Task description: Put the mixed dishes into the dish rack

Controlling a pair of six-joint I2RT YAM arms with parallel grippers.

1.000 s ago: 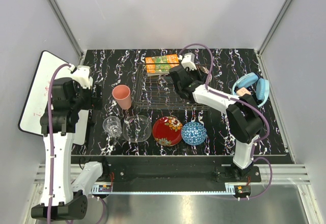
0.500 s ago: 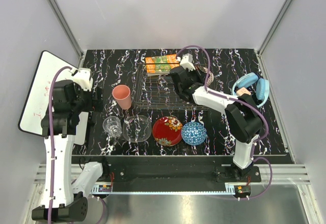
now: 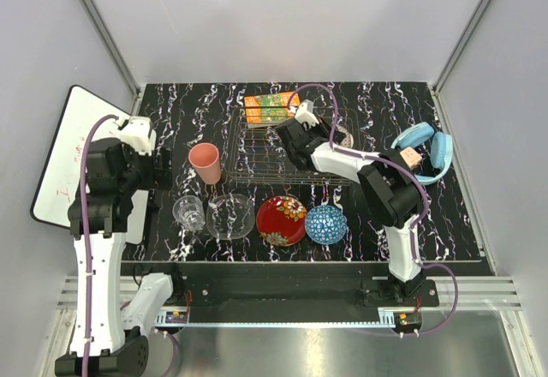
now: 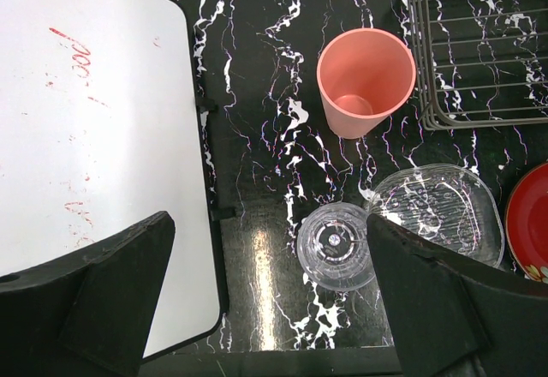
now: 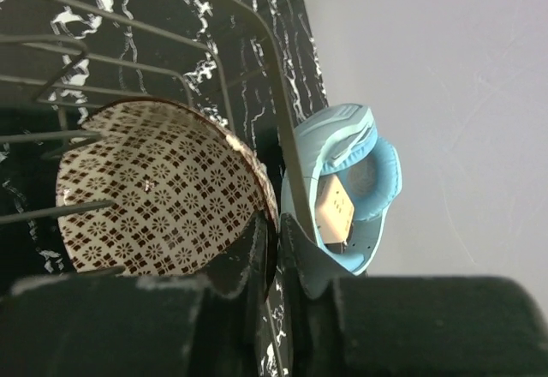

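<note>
Straddling brownish patterned bowl (image 5: 163, 197) rim inside dish rack (image 3: 257, 150), right fingers (image 5: 235, 266) near-closed, grip unclear; left fingers (image 4: 111, 291) spread.

Red scribbles on the whiteboard (image 4: 94, 120) may be digits, though nothing reads clearly.

The left arm (image 3: 98, 266) and right arm (image 3: 404, 253) pair white shells with black joint housings, and a purple cable (image 3: 82, 223) loops along each (one per arm). The left gripper (image 4: 270, 240) has matte black wedge fingers (image 4: 103, 300); the right gripper (image 5: 276, 257) shows pale scuffed edges.
</note>
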